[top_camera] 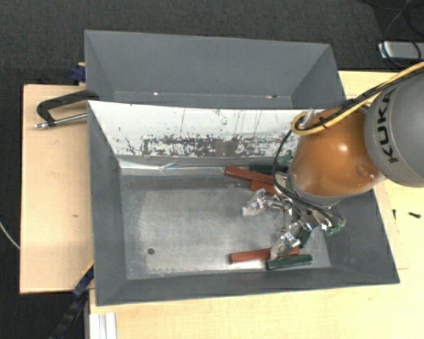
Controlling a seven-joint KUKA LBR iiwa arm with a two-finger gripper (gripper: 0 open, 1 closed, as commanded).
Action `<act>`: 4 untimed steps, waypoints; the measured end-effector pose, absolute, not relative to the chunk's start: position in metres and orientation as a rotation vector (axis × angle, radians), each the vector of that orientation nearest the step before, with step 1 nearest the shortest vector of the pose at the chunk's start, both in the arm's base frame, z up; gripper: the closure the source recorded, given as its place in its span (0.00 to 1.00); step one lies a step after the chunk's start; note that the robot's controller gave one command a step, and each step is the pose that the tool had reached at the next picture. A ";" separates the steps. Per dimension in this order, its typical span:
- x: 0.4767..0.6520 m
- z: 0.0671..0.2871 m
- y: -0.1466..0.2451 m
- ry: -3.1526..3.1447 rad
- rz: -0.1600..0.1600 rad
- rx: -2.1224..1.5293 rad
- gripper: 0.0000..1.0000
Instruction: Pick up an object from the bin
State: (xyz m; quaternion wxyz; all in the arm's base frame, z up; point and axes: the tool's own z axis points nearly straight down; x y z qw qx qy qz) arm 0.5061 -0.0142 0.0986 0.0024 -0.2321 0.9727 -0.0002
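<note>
Green pen (291,262) beside red stick (246,258), at 5 o'clock in bin (184,224); gripper (290,243) directly over pen, its opening impossible to tell.

The tool (290,241) hangs over a green stick (291,262) beside a red stick (246,258).

Arm link: smooth grey cylindrical casing (410,133) with dark block lettering on its side; "KUK" is readable. Wrist: glossy orange-brown domed cover (332,161), rounded, with light patches on its surface. A yellow cable (353,103) runs beside a thin black cable across the top of the link and meets the cover's upper edge. Below the cover: silver metal gripper (291,235) of bare bright linkages and small brackets; finer detail not resolvable.
</note>
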 end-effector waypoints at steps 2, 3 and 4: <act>0.499 0.085 -0.023 2.974 -0.031 -1.034 1.00; 0.502 0.075 -0.015 2.936 -0.014 -1.024 0.00; 0.496 0.076 -0.015 2.960 -0.008 -1.033 1.00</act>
